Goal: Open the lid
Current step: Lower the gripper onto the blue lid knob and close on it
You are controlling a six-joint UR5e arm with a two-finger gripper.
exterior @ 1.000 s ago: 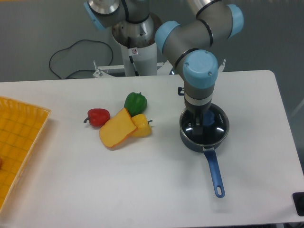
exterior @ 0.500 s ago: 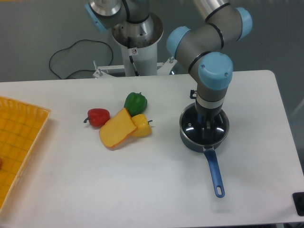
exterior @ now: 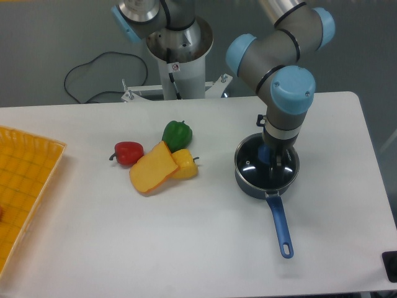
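Observation:
The lid (exterior: pixel 250 165), a clear glass disc with a metal rim, lies on the dark saucepan (exterior: pixel 247 185) at the right of the table. Its blue knob (exterior: pixel 265 153) shows just left of my fingers. My gripper (exterior: pixel 276 166) points straight down over the lid, with its tips close to the right of the knob. The wrist hides the jaws, so I cannot tell whether they are open or shut. The saucepan's blue handle (exterior: pixel 280 226) points toward the front edge.
A red pepper (exterior: pixel 128 152), a green pepper (exterior: pixel 177 133), a yellow pepper (exterior: pixel 185 164) and an orange wedge (exterior: pixel 152 169) lie left of the pan. A yellow basket (exterior: pixel 25 180) sits at the left edge. The robot base (exterior: pixel 177 56) stands behind.
My arm and gripper have moved to the right over the pan; the fingers were left of the knob and now stand right of it. The lid stays on the pan.

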